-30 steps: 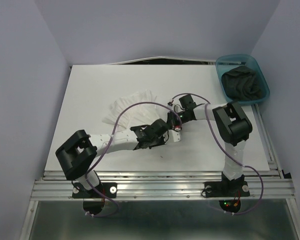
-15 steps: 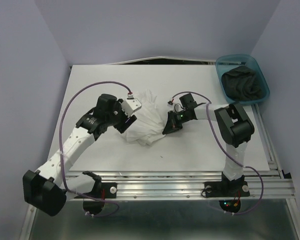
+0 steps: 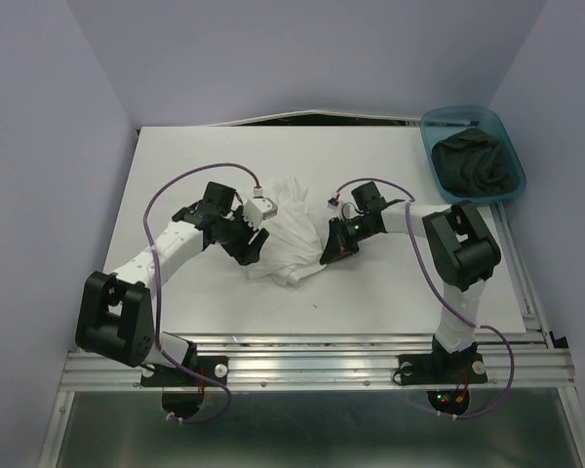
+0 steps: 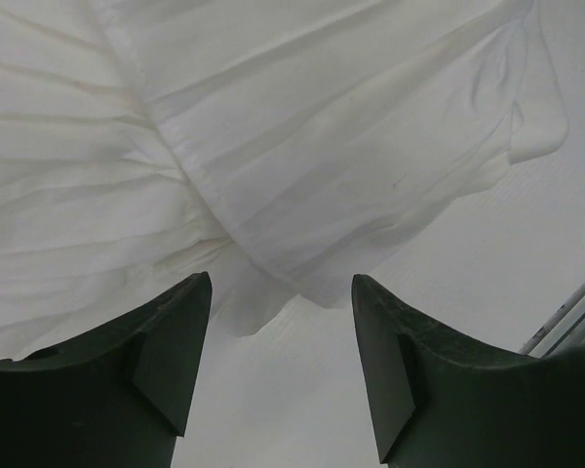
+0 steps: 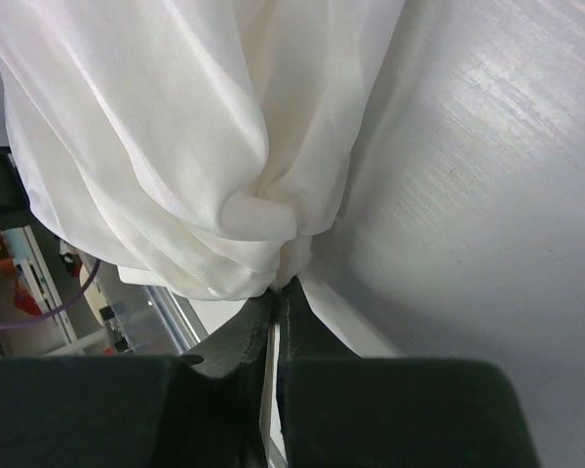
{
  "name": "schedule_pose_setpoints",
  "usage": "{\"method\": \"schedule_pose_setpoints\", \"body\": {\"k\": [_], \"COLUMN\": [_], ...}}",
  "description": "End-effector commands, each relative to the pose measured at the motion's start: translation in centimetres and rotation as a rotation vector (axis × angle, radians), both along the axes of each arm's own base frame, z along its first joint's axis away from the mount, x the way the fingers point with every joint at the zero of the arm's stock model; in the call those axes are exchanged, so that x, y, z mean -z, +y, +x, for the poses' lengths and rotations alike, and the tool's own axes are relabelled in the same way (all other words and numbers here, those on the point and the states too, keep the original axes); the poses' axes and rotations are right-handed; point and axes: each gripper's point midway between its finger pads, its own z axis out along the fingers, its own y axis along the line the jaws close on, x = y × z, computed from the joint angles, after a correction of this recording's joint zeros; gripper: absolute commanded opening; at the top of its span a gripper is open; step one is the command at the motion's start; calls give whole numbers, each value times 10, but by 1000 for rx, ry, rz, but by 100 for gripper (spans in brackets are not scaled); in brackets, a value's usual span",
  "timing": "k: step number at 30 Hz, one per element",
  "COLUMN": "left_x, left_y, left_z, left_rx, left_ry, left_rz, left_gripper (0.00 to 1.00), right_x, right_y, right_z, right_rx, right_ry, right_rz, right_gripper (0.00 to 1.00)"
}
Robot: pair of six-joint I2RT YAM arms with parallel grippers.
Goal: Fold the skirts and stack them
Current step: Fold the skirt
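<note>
White tabletop [image 3: 175, 166] fills the middle of the overhead view, and near its centre lies the white skirt [image 3: 291, 229], bunched into a crumpled heap, while the black skirt [image 3: 480, 164] sits wadded inside the teal bin [image 3: 430, 141] at the upper right. At the heap's left edge the left gripper [image 4: 280, 292] hangs with its jaws spread wide and nothing between them. On the heap's right side the right gripper [image 5: 276, 297] is clenched on a gathered fold of the white skirt.
</note>
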Motion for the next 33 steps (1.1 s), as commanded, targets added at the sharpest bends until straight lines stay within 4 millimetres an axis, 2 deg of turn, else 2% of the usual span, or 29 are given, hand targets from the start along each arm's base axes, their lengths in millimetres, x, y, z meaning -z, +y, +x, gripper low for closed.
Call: {"method": "schedule_pose_setpoints", "body": {"k": [1,6,11,12,14,15,16,18,20,21,23,24,25,28,29,32,33], "left_x": [-4,8,18,15,9,4,-4,-19,-35,-44,-53,-62,-62,-73,-69,-68,-74], "left_y": [-18,-17,-15,-16,-19,-20,-21,-22,-19,-19,-16,-17,-16,-16,-17,-26,-30], "left_z": [6,23,28,28,28,29,29,34,41,46,51,57,60,77,83,104,113], "left_rx": [8,-51,-86,-83,-74,-69,-70,-70,-83,-84,-90,-92,-90,-99,-95,-84,-85], "left_ry": [11,12,26,20,1,-13,-36,-76,-131,-159,-189,-214,-218,-257,-256,-267,-288], "left_rz": [-80,-57,-36,-44,-66,-77,-91,-103,-99,-98,-84,-84,-74,-55,-39,-40,-45], "left_gripper": [67,62,60,51,43,34,29,21,19,15,11,5,2,0,0,0,0], "right_x": [-9,-9,-7,-6,-7,-6,-4,0,5,7,9,8,9,9,9,10,10], "right_y": [-1,-3,-5,-5,-5,-5,-6,-7,-10,-11,-12,-12,-12,-10,-11,-12,-12], "right_z": [-11,-14,-18,-18,-17,-18,-18,-17,-17,-17,-17,-17,-17,-19,-20,-22,-22], "right_rx": [-40,-49,-57,-59,-62,-64,-64,-61,-59,-60,-61,-61,-62,-73,-73,-78,-78], "right_ry": [-28,-28,-21,-21,-27,-27,-25,-27,-26,-29,-30,-32,-34,-40,-39,-39,-38], "right_rz": [1,-3,-8,-7,-7,-10,-18,-32,-53,-59,-68,-67,-68,-70,-72,-72,-73], "right_gripper": [1,1,1,1,1,1,1,1,1,1,1,1,1,1,1,1,1]}}
